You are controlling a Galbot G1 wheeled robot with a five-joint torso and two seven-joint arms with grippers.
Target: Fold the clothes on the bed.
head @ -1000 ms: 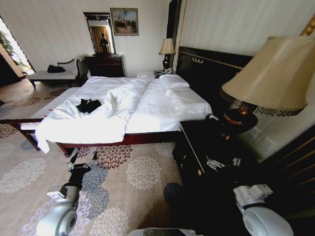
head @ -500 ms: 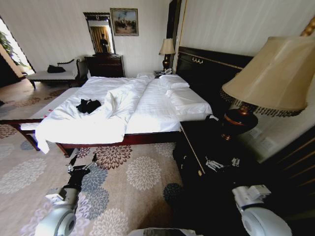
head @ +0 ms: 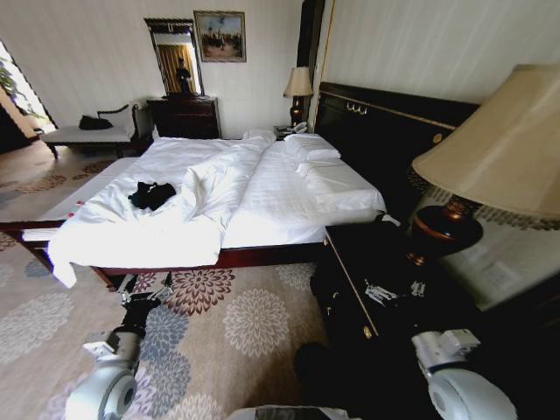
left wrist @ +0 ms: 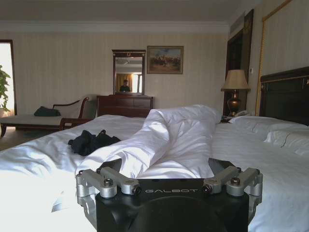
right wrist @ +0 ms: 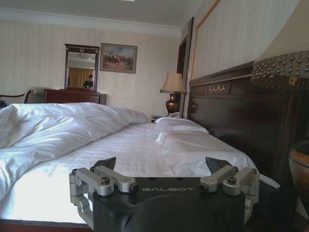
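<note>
Approach step: both claws spread and empty, left gripper [left wrist: 169, 176] and right gripper [right wrist: 164, 171] low before the bed [head: 262, 254]; T-shirt [head: 151, 194] crumpled well ahead-left of the left claw, so I judge closing in squarely there serves best.

Black "GALBOT"-marked tool [left wrist: 169, 166] bodies with silver screwed linkages — rounded white-grey arm shells behind.

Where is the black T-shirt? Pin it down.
In the head view the crumpled black soft-fabric T-shirt lies on the large white bed, on its left part near the foot, just left of the bunched white duvet ridge.
</note>
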